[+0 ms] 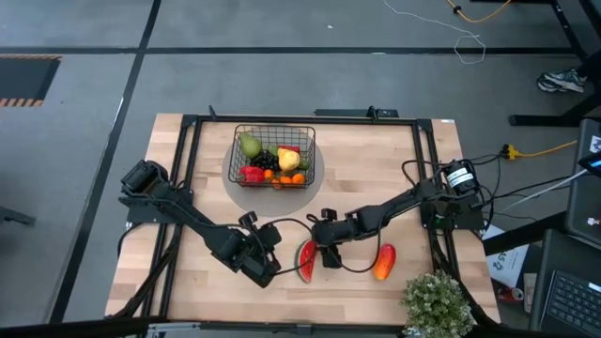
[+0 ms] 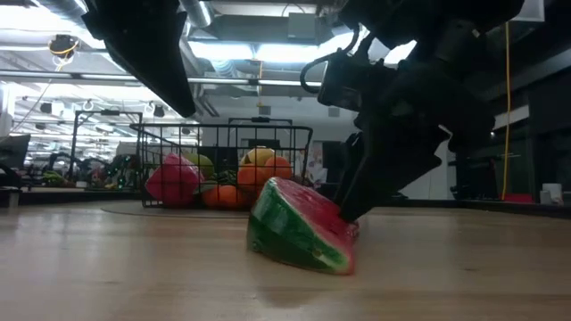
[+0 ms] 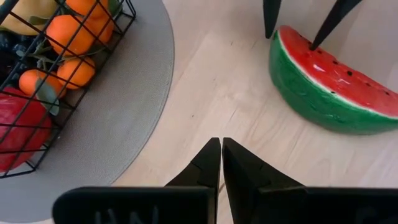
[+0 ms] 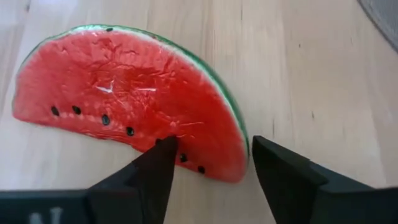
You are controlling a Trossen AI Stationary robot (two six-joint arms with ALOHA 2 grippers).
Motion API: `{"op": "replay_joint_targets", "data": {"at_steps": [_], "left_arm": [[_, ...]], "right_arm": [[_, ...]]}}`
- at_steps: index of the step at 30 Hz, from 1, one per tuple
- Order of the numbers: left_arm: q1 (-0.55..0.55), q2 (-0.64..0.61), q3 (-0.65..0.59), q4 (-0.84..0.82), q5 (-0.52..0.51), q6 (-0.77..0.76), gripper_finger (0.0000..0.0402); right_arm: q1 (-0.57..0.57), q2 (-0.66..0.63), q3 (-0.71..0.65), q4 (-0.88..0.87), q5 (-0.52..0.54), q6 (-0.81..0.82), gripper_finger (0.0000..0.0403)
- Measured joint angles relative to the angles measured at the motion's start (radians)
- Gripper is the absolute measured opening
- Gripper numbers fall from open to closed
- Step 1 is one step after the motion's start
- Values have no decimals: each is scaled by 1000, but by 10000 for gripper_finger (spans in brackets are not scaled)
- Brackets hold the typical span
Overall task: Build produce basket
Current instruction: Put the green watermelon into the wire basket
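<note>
Right fingers [image 4: 161,165] parted, straddling watermelon slice [image 4: 124,93].

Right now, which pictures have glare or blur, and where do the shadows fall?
Low view: bright ceiling lights glare behind the basket; the arms above are dark silhouettes, and the watermelon throws a soft shadow on the table. Right wrist view: small shiny highlights on the melon's red flesh; the fingers look soft. Left wrist view: the near fingers also blur. High view: even light.

Two black arms [image 1: 188,216], black cables
</note>
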Motion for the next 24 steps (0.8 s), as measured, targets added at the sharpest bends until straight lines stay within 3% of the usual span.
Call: {"op": "replay_joint_targets", "data": {"at_steps": [6, 16, 24], "left_arm": [[0, 0, 0, 0, -1, 1, 14], [0, 0, 0, 0, -7, 1, 14], [0, 0, 0, 0, -7, 1, 14]], "right_arm": [[0, 0, 0, -3, 0, 111, 159], [0, -1, 0, 0, 2, 253, 22], [1, -4, -1, 20, 47, 302, 3]]}}
